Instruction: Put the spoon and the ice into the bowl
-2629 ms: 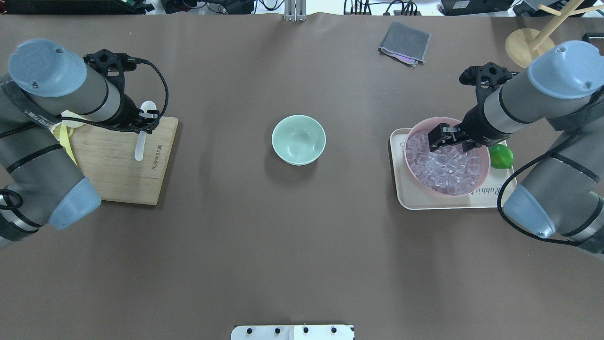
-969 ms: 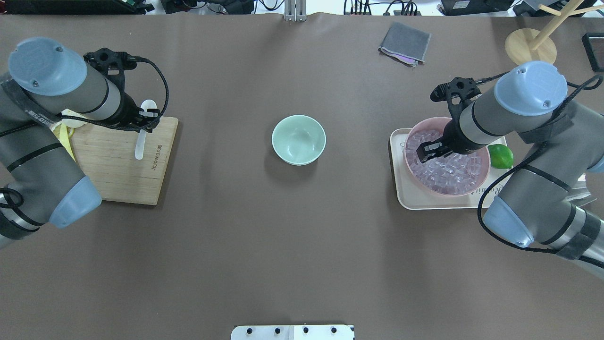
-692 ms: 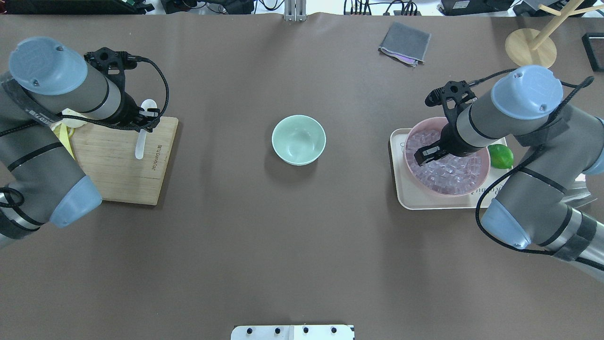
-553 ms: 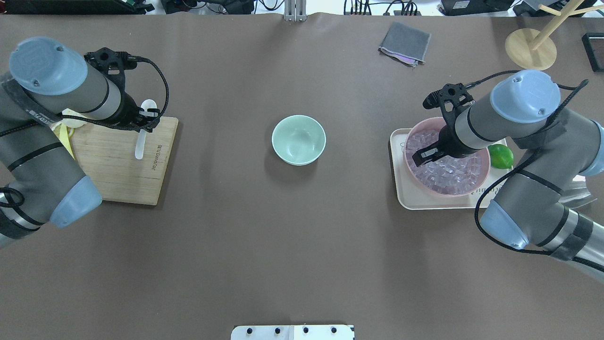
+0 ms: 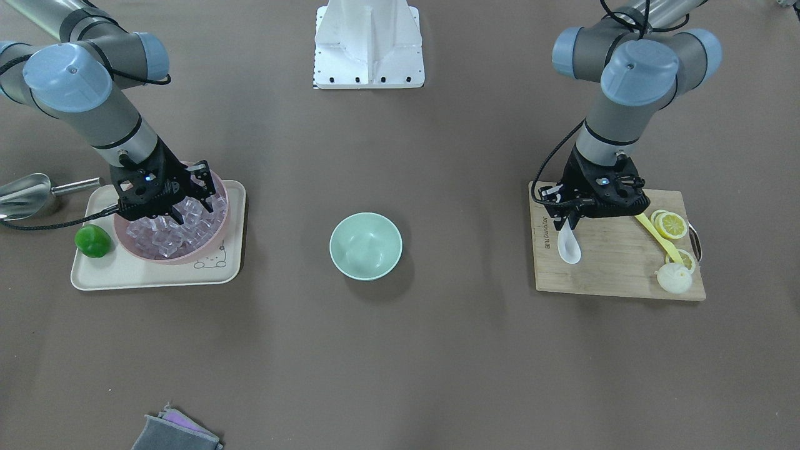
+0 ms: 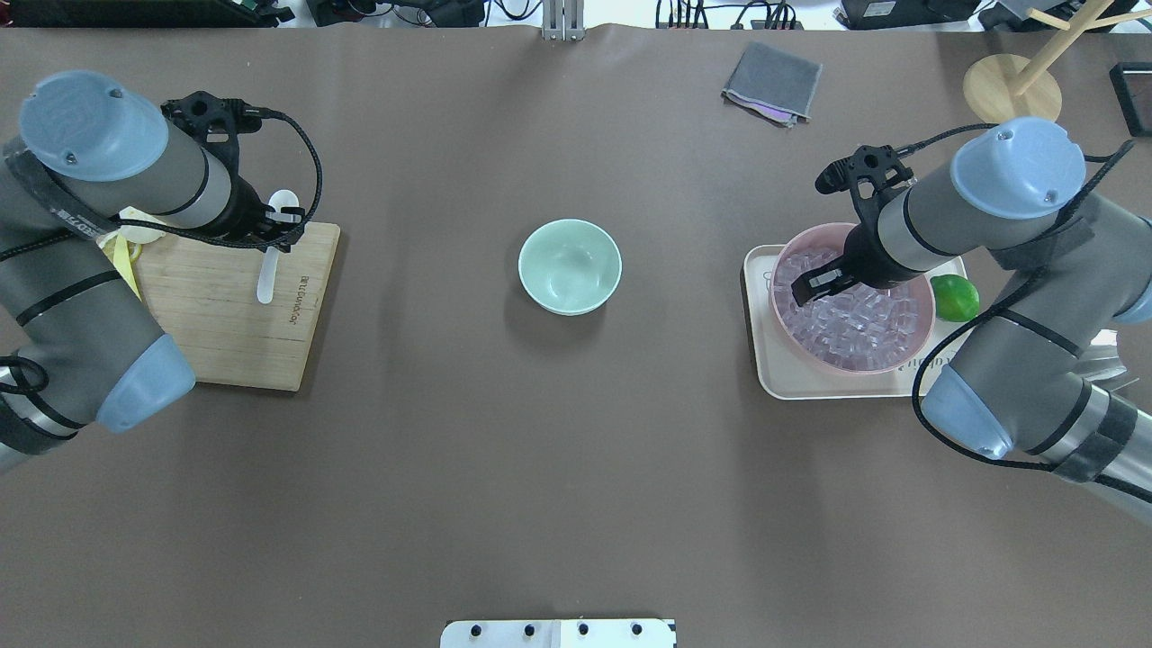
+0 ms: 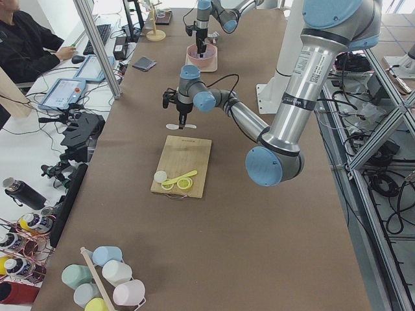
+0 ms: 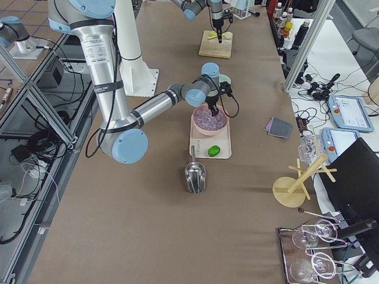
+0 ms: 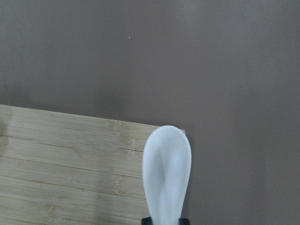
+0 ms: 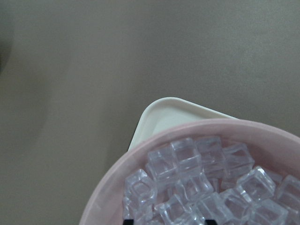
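Note:
The white spoon (image 5: 569, 247) is held tilted just above the wooden cutting board (image 5: 612, 265). My left gripper (image 5: 570, 220) is shut on its handle. In the left wrist view the scoop (image 9: 167, 171) hangs over the board's far corner. My right gripper (image 6: 807, 290) is open, with its fingertips low among the ice cubes (image 6: 855, 319) at the left side of the pink bowl (image 6: 904, 358). The right wrist view shows ice (image 10: 187, 159) between the spread tips. The mint-green bowl (image 6: 569, 266) stands empty mid-table, apart from both grippers.
The pink bowl sits on a cream tray (image 6: 765, 364) with a lime (image 6: 954, 298). A steel scoop (image 5: 25, 190) lies beside the tray. Lemon slices (image 5: 670, 225) and a yellow utensil (image 5: 653, 231) lie on the board. A grey cloth (image 6: 772, 81) and a wooden stand (image 6: 1008, 85) are at the back.
My right gripper has turned and moved a little sideways and down in the pink bowl, staying over the ice. The left arm and the spoon have not moved.

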`<state>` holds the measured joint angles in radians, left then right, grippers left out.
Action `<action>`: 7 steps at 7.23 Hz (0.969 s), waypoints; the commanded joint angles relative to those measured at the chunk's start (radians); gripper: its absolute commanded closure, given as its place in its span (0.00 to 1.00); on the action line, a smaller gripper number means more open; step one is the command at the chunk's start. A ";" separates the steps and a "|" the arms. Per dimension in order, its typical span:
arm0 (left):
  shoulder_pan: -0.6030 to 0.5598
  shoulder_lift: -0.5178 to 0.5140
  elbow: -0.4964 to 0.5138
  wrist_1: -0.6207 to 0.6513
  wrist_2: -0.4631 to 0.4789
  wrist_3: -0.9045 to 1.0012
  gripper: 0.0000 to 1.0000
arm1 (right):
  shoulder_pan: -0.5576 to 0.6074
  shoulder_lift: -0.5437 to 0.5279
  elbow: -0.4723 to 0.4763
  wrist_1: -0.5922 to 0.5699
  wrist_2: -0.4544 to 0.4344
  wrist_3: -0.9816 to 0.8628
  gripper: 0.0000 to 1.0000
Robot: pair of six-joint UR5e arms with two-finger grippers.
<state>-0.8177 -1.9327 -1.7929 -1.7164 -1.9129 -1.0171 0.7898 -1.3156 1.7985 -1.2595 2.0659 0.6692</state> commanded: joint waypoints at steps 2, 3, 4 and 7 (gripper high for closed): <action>0.002 0.000 0.000 0.000 0.000 0.000 1.00 | -0.001 -0.001 -0.034 -0.001 -0.006 0.027 0.41; 0.002 -0.003 0.000 0.000 0.000 0.000 1.00 | -0.001 0.001 -0.042 -0.001 -0.006 0.029 0.41; 0.002 -0.005 0.000 0.000 0.000 0.000 1.00 | -0.001 0.004 -0.042 0.000 -0.004 0.059 0.41; 0.002 -0.012 0.001 0.000 0.000 0.003 1.00 | -0.003 0.001 -0.038 0.002 -0.003 0.102 0.54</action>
<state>-0.8161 -1.9417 -1.7919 -1.7165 -1.9129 -1.0147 0.7873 -1.3118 1.7583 -1.2585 2.0620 0.7554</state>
